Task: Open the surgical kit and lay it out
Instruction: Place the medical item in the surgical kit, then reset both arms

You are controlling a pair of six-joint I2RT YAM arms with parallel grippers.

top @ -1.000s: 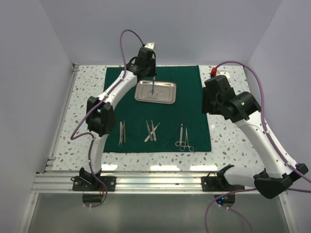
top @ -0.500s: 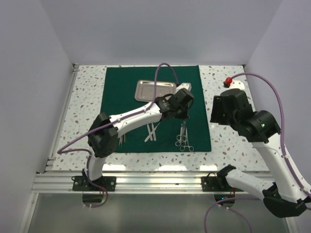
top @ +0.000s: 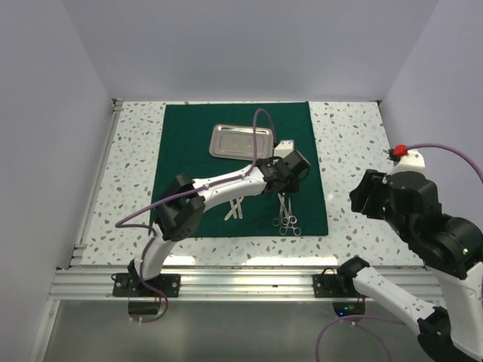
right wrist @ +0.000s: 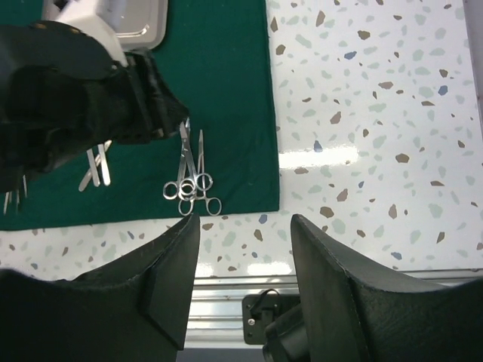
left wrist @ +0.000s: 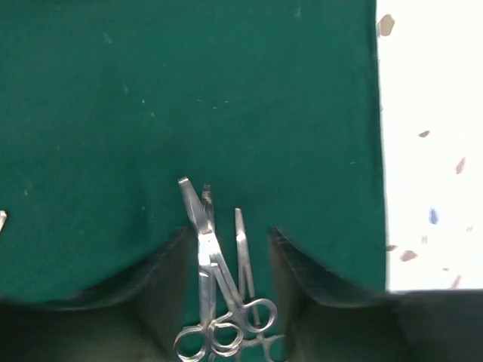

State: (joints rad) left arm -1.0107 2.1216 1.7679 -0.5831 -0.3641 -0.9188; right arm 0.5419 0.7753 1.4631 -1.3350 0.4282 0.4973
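Observation:
The dark green cloth (top: 189, 143) of the surgical kit lies spread flat, with the empty steel tray (top: 241, 141) on its far part. Silver scissors (left wrist: 198, 219) and forceps (left wrist: 243, 249) lie in a heap on the cloth (left wrist: 189, 90), between the spread fingers (left wrist: 170, 264) of my left gripper (left wrist: 230, 241), which is open above them. From above, the left gripper (top: 287, 188) hovers over those three instruments. Tweezers (top: 236, 209) lie left of them. My right gripper (right wrist: 245, 222) is open and empty over the table's near right edge; it (top: 364, 200) stands off the cloth.
Speckled white tabletop (top: 347, 143) surrounds the cloth. An aluminium rail (top: 241, 283) runs along the near edge. The left arm (top: 219, 185) stretches across the cloth's front half and hides part of it. In the right wrist view the left gripper's body (right wrist: 83, 90) looms over the tweezers (right wrist: 94, 170).
The left arm swung from the tray to the cloth's front right and its jaws opened; scissors now lie across the forceps. The right arm drew back to the near right.

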